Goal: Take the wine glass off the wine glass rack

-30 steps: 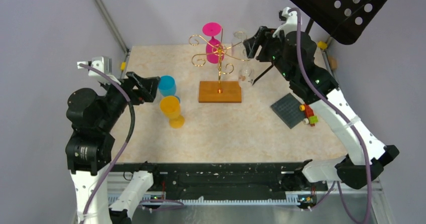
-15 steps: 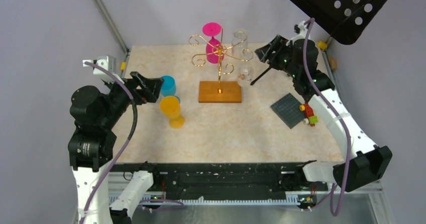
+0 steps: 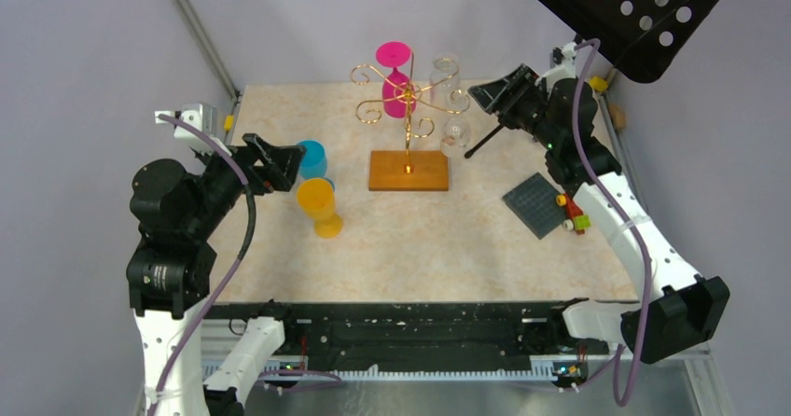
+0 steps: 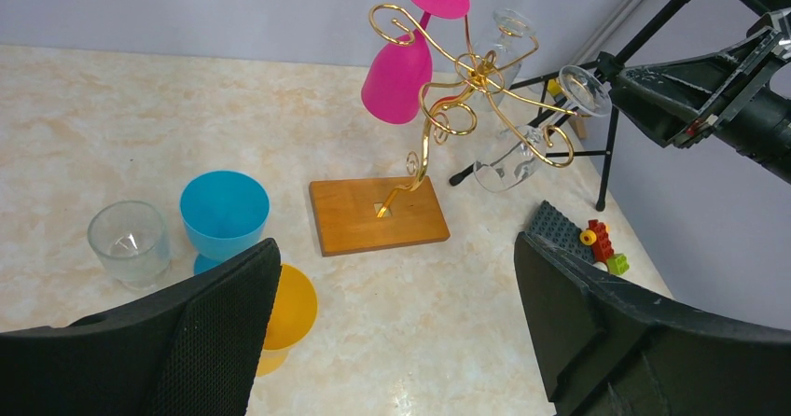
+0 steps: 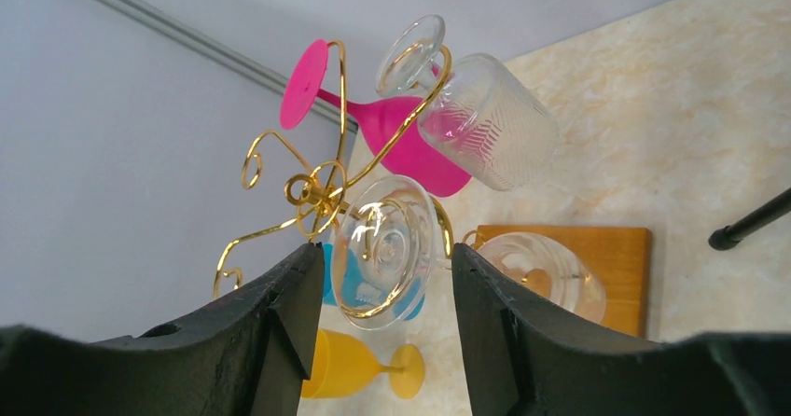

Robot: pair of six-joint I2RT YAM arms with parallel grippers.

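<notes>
My right gripper (image 5: 384, 284) sits apart, just short of clear glass (image 5: 536, 271) foot, no grip yet. If I pull off-axis, foot snags rack (image 5: 317, 192), rack tips, pink glass (image 5: 401, 150) drops.

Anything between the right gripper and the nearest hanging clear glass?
Nothing visible. The right gripper faces the foot of the clear wine glass across open air; the wine glass rack wire sits behind that foot, and the music stand leg passes to the side.
</notes>
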